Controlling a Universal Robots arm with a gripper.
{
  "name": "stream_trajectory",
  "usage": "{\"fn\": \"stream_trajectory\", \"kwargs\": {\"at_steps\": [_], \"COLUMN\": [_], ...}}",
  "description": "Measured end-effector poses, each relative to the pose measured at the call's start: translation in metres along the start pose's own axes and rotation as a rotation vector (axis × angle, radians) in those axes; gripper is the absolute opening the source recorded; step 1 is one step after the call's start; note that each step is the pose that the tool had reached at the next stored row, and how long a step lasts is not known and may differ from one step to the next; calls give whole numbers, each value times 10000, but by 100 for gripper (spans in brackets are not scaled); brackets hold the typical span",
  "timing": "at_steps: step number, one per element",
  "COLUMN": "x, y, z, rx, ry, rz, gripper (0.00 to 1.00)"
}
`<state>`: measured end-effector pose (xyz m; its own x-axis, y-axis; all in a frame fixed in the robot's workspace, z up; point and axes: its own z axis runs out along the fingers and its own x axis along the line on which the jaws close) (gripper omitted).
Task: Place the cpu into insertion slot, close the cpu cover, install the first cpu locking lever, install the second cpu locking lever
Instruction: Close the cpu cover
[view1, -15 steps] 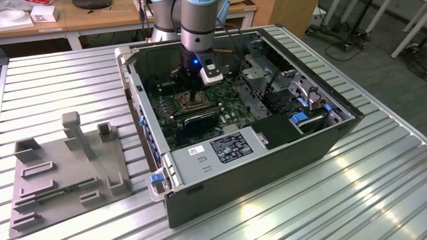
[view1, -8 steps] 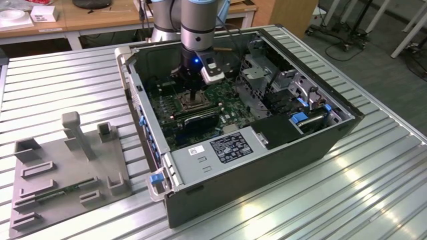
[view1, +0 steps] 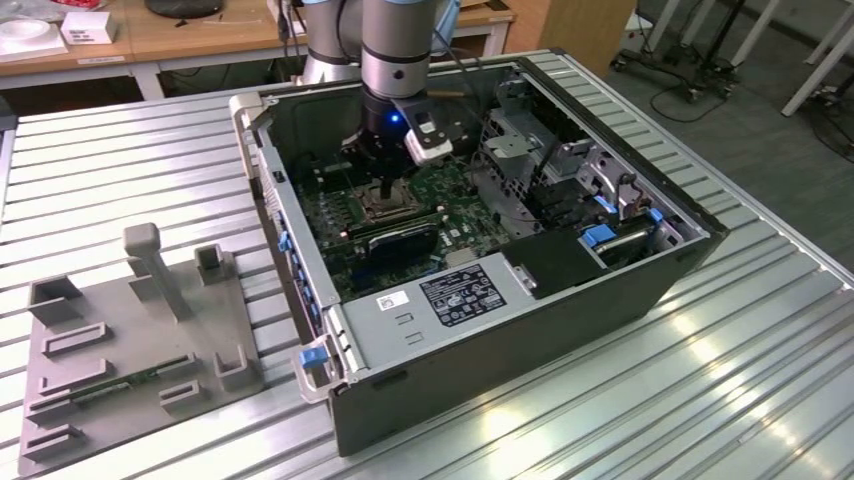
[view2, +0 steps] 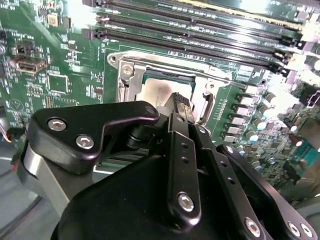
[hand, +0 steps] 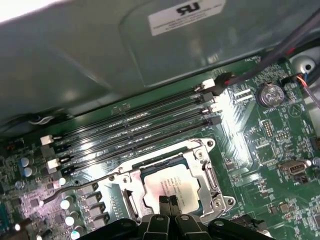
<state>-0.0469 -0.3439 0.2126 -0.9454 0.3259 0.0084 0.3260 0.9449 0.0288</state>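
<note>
The cpu (hand: 167, 184) lies flat in the insertion slot (view1: 378, 208), its dull silver-tan top (view2: 156, 92) showing through the window of the cpu cover (hand: 201, 172). The silver cover frame (view2: 125, 82) is down over the socket. My gripper (hand: 167, 201) is shut with nothing between its fingers, and its tips rest at the cpu's near edge. From outside, the gripper (view1: 384, 190) points straight down onto the socket. One thin wire locking lever (hand: 80, 187) sticks out sideways from the socket, unlatched. A second lever (view2: 210, 76) runs along the cover's far side.
Long black memory slots (hand: 135, 130) run beside the socket, close to the grey case wall (hand: 100, 50). A grey metal box with a white label (view1: 461, 295) and drive cages (view1: 587, 190) fill the case's other end. A grey fixture (view1: 134, 330) sits on the ribbed table.
</note>
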Motion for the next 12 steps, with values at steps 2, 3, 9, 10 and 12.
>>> {"fn": "stream_trajectory", "kwargs": {"at_steps": [2,3,9,10,12], "x": [0,0,0,0,0], "y": [0,-1,0,0,-1], "z": [-1,-1,4,6,9], "rx": [5,7,-17,-33,-65], "ry": [9,14,23,10,-22], "rz": [-303,-475,-1474,-1606,-1861], "gripper": [11,11,11,11,11]}}
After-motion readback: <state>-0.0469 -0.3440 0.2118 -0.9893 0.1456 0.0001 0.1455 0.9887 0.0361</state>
